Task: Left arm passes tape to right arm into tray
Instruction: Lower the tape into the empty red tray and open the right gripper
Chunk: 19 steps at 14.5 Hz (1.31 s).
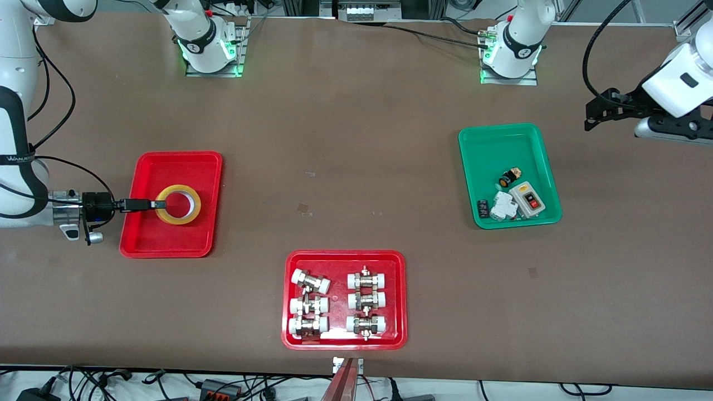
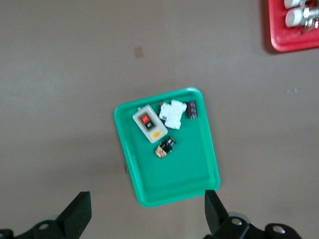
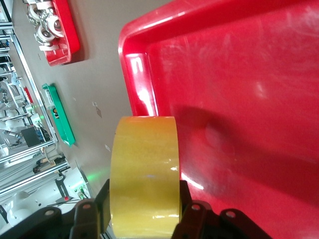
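1. You have the tape (image 1: pixel 178 204) gripped in the right pincer (image 1: pixel 151 205), which is clamped shut on the roll's wall at the side toward the right arm's end of the surface (image 1: pixel 356 139).
2. The roll is over the tray (image 1: pixel 167 245). Whether it already touches the floor or hangs just above it, you cannot tell from these views.
3. The relation your next move turns on: the roll's hole faces up in the front view, so its axis stands upright and it should settle flat. In the right wrist view the tape (image 3: pixel 144 174) fills the gap between the fingers (image 3: pixel 192 214), with the tray floor (image 3: pixel 249 99) close past it.
4. The roll sits well inside the rim, about midway between the tray's edge toward the bases and the edge toward the front camera.
5. Judging by this, the carry is done and only the release is left; open the right pincer and draw back toward the right arm's end.
6. The left pincer (image 1: pixel 599 114) waits with jaws wide apart and empty, up above the green tray (image 2: pixel 199 184) at the left arm's end, well apart from the tape.
7. Watch for the tape sticking to a finger as you let go.
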Each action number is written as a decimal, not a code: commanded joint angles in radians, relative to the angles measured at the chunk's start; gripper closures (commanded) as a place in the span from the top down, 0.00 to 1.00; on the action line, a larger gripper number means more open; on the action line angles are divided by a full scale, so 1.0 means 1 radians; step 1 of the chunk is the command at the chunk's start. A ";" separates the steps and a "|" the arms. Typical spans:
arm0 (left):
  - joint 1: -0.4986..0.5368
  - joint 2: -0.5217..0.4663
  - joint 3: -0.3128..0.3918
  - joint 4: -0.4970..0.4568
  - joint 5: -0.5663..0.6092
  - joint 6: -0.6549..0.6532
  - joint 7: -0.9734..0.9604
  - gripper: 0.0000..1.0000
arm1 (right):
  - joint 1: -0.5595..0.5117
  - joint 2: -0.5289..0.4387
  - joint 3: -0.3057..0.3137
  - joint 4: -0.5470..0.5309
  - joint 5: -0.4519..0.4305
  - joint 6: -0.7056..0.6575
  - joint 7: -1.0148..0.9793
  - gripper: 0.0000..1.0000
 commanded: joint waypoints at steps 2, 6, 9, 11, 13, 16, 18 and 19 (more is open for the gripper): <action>-0.021 -0.014 0.012 0.036 0.100 -0.066 0.011 1.00 | -0.028 0.001 0.021 -0.010 -0.034 -0.022 -0.032 0.95; -0.003 0.025 0.019 0.057 0.066 -0.066 0.001 1.00 | -0.013 -0.001 0.023 -0.058 -0.067 -0.006 -0.032 1.00; 0.009 0.026 0.019 0.063 0.002 -0.066 -0.111 1.00 | -0.008 -0.016 0.023 -0.065 -0.147 0.035 -0.033 1.00; 0.009 0.031 0.019 0.081 0.003 -0.068 -0.127 1.00 | 0.013 -0.028 0.023 -0.065 -0.159 0.044 -0.033 1.00; 0.009 0.032 0.017 0.080 0.003 -0.068 -0.122 1.00 | 0.034 -0.062 0.023 -0.065 -0.224 0.086 -0.032 1.00; 0.009 0.032 0.017 0.082 0.003 -0.065 -0.107 1.00 | 0.093 -0.137 0.021 -0.065 -0.332 0.133 -0.015 1.00; 0.012 0.034 0.019 0.082 0.004 -0.060 -0.063 1.00 | 0.116 -0.175 0.021 -0.065 -0.389 0.149 0.003 1.00; 0.017 0.034 0.019 0.082 0.002 -0.060 -0.041 1.00 | 0.124 -0.197 0.021 -0.062 -0.420 0.149 0.037 1.00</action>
